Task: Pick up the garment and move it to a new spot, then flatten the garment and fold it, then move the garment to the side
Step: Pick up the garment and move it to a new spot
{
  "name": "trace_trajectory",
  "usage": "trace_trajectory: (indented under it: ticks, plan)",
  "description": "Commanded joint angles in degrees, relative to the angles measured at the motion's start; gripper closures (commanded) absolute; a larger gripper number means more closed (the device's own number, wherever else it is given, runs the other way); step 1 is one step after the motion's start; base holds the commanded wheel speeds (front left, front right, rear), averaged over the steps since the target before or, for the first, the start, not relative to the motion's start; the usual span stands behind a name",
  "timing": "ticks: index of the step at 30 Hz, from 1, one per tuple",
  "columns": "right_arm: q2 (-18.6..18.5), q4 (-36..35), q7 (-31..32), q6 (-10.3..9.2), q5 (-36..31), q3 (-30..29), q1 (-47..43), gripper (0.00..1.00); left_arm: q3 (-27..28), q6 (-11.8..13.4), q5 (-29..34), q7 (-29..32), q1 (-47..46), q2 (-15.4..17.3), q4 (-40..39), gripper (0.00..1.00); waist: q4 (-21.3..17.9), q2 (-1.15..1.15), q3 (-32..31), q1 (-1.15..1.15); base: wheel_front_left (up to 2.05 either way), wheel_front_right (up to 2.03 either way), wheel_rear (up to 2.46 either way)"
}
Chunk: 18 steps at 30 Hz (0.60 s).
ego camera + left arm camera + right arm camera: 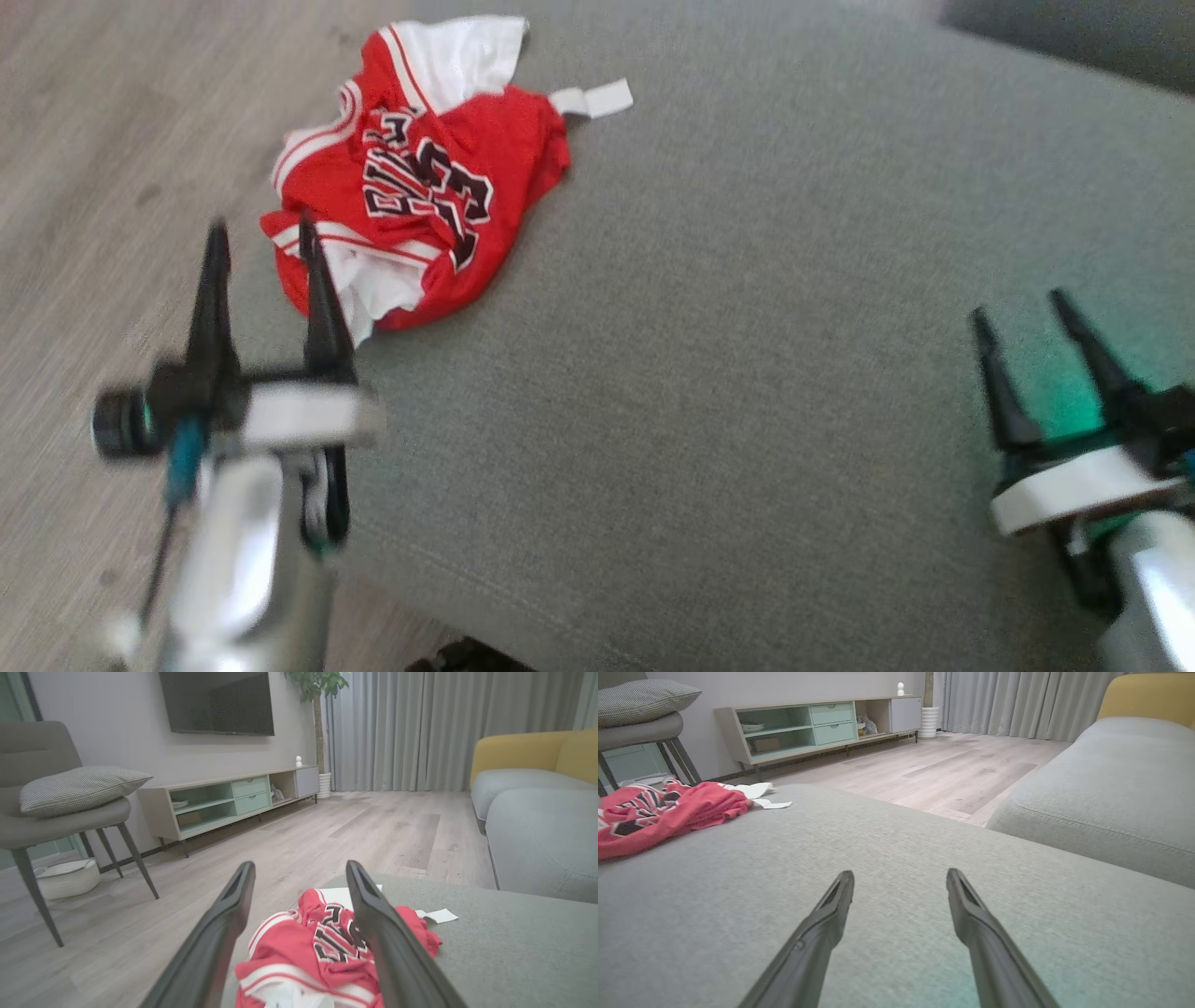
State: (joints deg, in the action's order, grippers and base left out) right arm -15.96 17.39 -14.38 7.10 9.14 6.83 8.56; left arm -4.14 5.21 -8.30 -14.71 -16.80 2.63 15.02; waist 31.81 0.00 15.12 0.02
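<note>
A crumpled red and white garment (420,187) with black lettering lies at the far left corner of a grey cushioned surface (747,327). My left gripper (261,229) is open at the garment's near left edge, with nothing between its fingers. Seen from the left wrist, the garment (299,947) lies just beyond and below the left gripper (301,870). My right gripper (1018,308) stands open over bare cushion at the right, far from the garment. The right wrist view has the garment (663,812) at the far left, well away from the right gripper (901,877).
Wooden floor (93,140) borders the cushion on the left. A white tag (597,98) pokes out from the garment. A chair with a pillow (70,793), a TV cabinet (233,800) and a grey and yellow sofa (537,807) stand beyond.
</note>
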Motion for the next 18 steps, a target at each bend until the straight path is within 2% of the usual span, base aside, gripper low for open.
trace_trajectory:
  ticks: [1,4,7,9,12,17,18]
  plan:
    - [-2.1,-2.7,-0.6,0.39,-0.8,0.0,1.3,0.0,2.7,-0.9,0.1,-0.3,-6.0,1.5,3.1,0.0,0.0,0.0,4.5,-0.02,0.0,0.0,0.0]
    - [-4.6,-4.6,-0.6,0.39,-1.5,-1.8,0.4,0.0,2.6,-2.4,-0.4,1.4,-16.0,2.5,14.7,0.0,-0.2,0.0,7.3,-0.02,0.0,0.0,0.0]
    - [-6.4,-6.2,-0.6,0.39,-2.0,-1.9,0.2,0.0,3.7,-3.7,-2.4,6.8,-25.1,3.8,26.1,0.0,-1.8,0.0,10.1,-0.02,0.0,0.0,0.0]
    - [-7.3,-7.0,-0.6,0.39,-2.1,-1.4,0.8,0.0,4.6,-3.6,-3.3,10.5,-29.5,5.2,33.2,0.0,-3.3,0.0,11.8,-0.02,0.0,0.0,0.0]
    - [-8.4,-7.9,-0.6,0.39,-2.3,-0.5,2.0,0.0,5.6,-3.0,-4.3,15.3,-33.4,7.0,42.8,0.0,-5.7,0.0,13.9,-0.02,0.0,0.0,0.0]
    - [-9.2,-8.6,-0.6,0.39,-2.8,-0.2,3.7,0.0,8.6,-4.3,-8.1,16.3,-35.6,7.1,50.3,0.0,-7.9,0.0,16.2,-0.02,0.0,0.0,0.0]
    - [-9.3,-8.8,-0.6,0.39,-3.0,-0.3,4.1,0.0,8.9,-4.7,-8.6,15.7,-36.0,7.2,51.4,0.13,-8.2,0.0,16.6,-0.02,0.0,0.0,0.0]
